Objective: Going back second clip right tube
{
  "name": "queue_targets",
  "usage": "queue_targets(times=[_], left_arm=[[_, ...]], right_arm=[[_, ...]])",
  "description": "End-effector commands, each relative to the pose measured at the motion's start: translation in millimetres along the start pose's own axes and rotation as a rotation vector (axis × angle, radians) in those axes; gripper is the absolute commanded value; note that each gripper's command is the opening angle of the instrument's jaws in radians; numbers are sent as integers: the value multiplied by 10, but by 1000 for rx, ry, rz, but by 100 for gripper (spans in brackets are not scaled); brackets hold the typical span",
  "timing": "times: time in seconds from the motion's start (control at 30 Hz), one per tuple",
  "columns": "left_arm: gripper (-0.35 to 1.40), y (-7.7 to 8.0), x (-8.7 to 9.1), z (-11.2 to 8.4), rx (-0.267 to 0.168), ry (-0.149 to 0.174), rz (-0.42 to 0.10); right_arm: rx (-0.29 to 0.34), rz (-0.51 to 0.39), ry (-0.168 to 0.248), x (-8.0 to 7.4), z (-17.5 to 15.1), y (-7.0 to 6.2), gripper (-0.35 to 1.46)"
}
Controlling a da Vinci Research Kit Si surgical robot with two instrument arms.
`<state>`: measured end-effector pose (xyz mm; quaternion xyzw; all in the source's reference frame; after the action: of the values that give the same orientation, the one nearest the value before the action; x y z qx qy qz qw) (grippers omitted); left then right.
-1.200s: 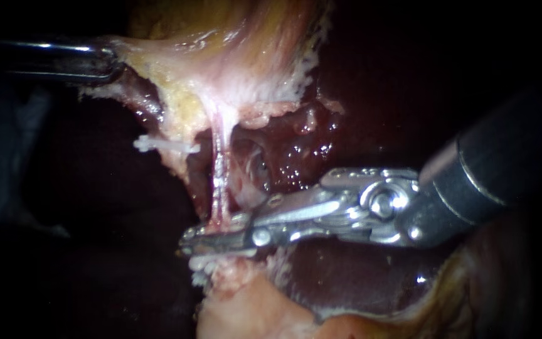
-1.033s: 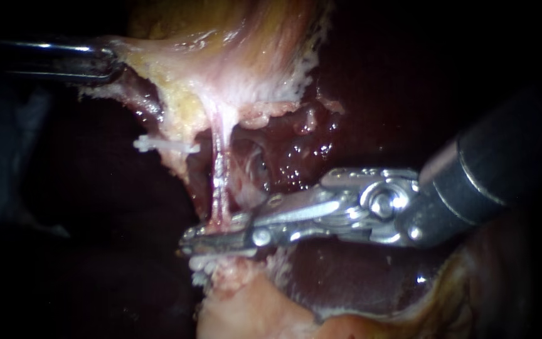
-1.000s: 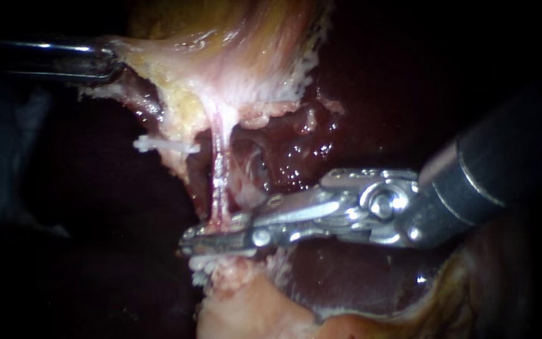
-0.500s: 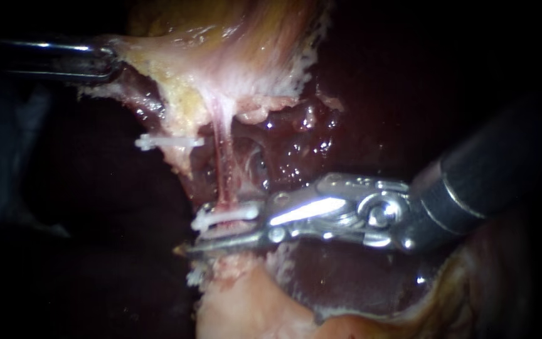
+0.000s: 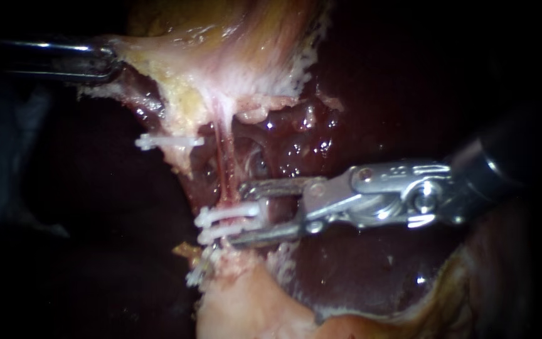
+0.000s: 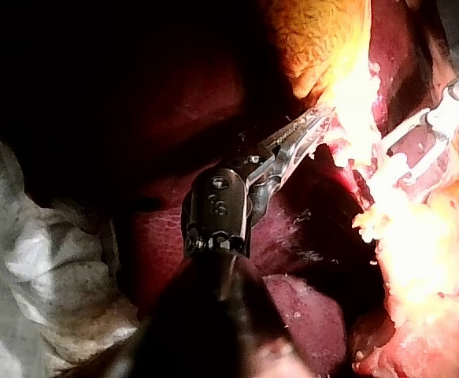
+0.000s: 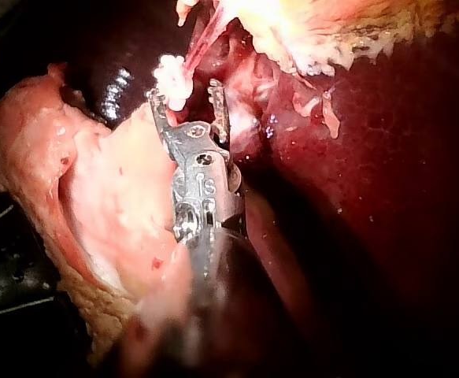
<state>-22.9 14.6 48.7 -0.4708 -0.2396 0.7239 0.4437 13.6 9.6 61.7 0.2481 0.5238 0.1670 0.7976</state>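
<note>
**A:** Pulled back toward the view's right since 0.5 s ago: right instrument (image 5: 236, 215). A 2nd white bar is now exposed under the 1st, where the lower jaw was lying. Status?

**B:** Taken big to small. Liver (image 5: 359, 282): dark, lying behind and below the rest, not touched by either instrument. Gallbladder (image 5: 221, 56): pulled up and to the left by left instrument (image 6: 322, 120), whose jaws are clamped on its pale edge, so what hangs below is drawn taut.

**A:** Right tube?

**B:** Right tube (image 5: 221, 166): a thin pink strand stretched betw. gallbladder and the pale stump beneath. No cut is seen in it.

**A:** Clips?

**B:** Upper clip (image 5: 230, 214) and lower clip (image 5: 221, 233) are set across the tube's lower end, close together and approx parallel. A third clip (image 5: 167, 142) is seen off to the left on other tissue, apart from the pair.

**A:** Right jaws?

**B:** Spread wide, nothing gripped. In the endoscope view the near ends of the 2 clips are framed betw. the tips. In the right wrist view one white clip is seen just ahead of one jaw. Contact can't be ruled out there.

**A:** Done vs left?

**B:** Judged so: the 2nd clip is placed and released, and the retreat is begun but not finished. The tips are yet to be brought clear of both clips w/o snagging either. After that nothing more is called for in this step.
</note>
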Motion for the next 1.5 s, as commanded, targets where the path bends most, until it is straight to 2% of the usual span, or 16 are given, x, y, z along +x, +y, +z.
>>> queue_targets(times=[0.03,0.27,0.43,0.7,0.97,1.2,1.5], left_arm=[[-35,0,0,0,-1,0,0],[-35,0,0,0,0,0,0],[-35,0,0,0,0,0,0],[-35,0,-4,7,5,3,2],[-35,-4,-19,37,6,9,12],[-35,-8,-33,60,4,-7,21],[-35,-8,-33,62,2,-8,21]], right_arm=[[1,-13,0,1,-9,0,50],[-35,-78,-2,4,-68,2,50],[-21,-104,-4,-2,-88,2,50],[-19,-123,-5,-4,-93,2,50],[-19,-123,-5,-4,-93,2,50],[-19,-122,-5,-4,-93,3,50],[-19,-122,-5,-4,-93,2,50]])
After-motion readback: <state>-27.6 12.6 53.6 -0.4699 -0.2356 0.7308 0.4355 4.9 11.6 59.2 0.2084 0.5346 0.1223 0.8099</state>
